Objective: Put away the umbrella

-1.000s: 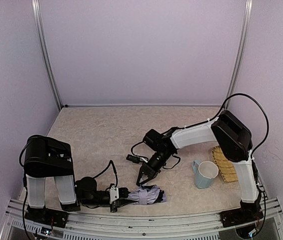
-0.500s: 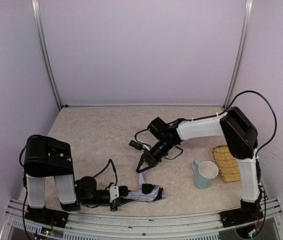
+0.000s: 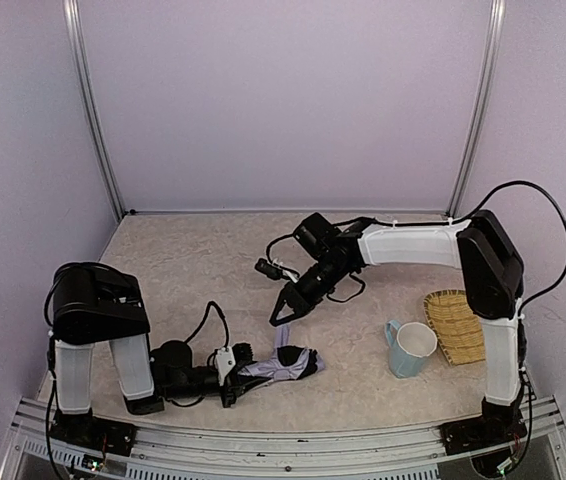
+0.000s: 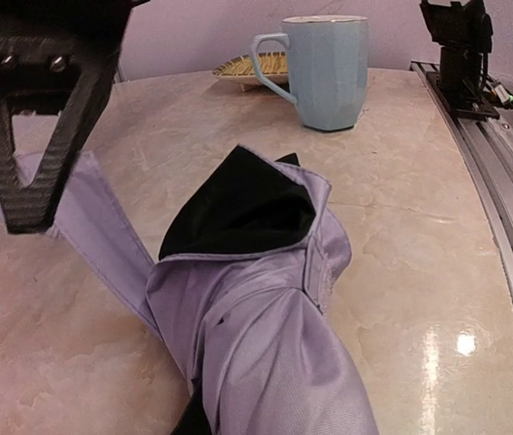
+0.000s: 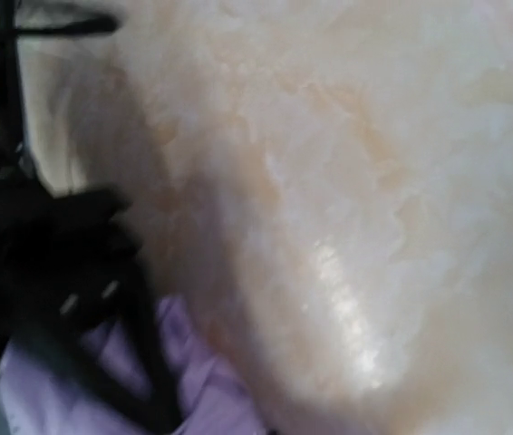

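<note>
At the near edge of the table (image 3: 193, 270), the left gripper (image 3: 235, 372) is closed most of the way around one end of the umbrella (image 3: 288, 365), which lies on its side just in front of the rail, its bundled lavender fabric pointing toward the right arm. The top view shows that grip. The left wrist view has the umbrella (image 4: 266, 362) running in from the bottom edge, with only a black tip of that gripper's own fingers visible. It also shows a fold of black lining (image 4: 238, 213) at the open end, and a flat lavender strap (image 4: 102, 236) rising off the bundle to the right gripper's black finger (image 4: 21, 213). From above, the right gripper (image 3: 279, 316) hangs over the umbrella with its jaws pressed together on that strap (image 3: 284, 338). The right wrist view is blurred, giving only dark fingers against lavender cloth. Farther right stand a pale blue mug (image 3: 410, 350) and, beside it, a woven basket (image 3: 456, 322).
</note>
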{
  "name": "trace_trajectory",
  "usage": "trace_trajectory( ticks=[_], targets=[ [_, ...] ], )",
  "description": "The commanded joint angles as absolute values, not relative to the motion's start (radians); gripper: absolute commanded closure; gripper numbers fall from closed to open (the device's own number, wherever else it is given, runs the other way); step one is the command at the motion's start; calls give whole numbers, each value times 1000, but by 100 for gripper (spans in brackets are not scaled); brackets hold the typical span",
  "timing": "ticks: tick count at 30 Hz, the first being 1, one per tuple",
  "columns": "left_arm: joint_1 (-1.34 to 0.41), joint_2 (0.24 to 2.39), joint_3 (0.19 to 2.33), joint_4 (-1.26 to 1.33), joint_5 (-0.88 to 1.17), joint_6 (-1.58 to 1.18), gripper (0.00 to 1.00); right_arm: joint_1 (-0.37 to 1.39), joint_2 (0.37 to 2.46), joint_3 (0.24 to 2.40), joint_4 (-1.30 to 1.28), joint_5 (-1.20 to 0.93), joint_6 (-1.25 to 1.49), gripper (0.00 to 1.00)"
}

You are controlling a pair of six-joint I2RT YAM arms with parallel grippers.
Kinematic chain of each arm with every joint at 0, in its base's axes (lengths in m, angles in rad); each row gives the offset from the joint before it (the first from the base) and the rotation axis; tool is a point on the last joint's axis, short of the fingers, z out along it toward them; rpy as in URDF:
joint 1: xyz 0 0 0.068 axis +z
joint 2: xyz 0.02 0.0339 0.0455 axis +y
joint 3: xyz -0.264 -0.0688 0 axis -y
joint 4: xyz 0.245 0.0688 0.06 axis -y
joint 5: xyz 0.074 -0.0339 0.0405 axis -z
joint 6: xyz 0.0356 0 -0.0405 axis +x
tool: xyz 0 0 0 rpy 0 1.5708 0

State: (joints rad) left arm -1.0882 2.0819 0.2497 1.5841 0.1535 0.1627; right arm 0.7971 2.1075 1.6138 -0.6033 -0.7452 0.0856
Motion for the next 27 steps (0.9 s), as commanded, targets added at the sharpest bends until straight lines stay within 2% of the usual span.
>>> trace_trajectory(
  ticks=[1,5,8,15,22,27],
  targets=[
    [-1028,2202,220,1476,272,-67,100,805,1871,1496,-304,-756,74,100],
    [-1007,2171,298,1304,242,-109,100,831,1805,1395,-184,-790,116,100],
    [-974,2169,321,1294,254,-178,100,872,1806,1367,-167,-787,98,100],
    [-875,2190,440,1068,274,-328,100,961,1796,1263,-120,-748,53,100],
    [-802,2228,450,1050,303,-433,100,1017,1744,1119,-187,-640,-55,100],
    [-792,2233,459,1025,298,-418,100,1049,1713,971,-138,-576,-81,100]
  ],
)
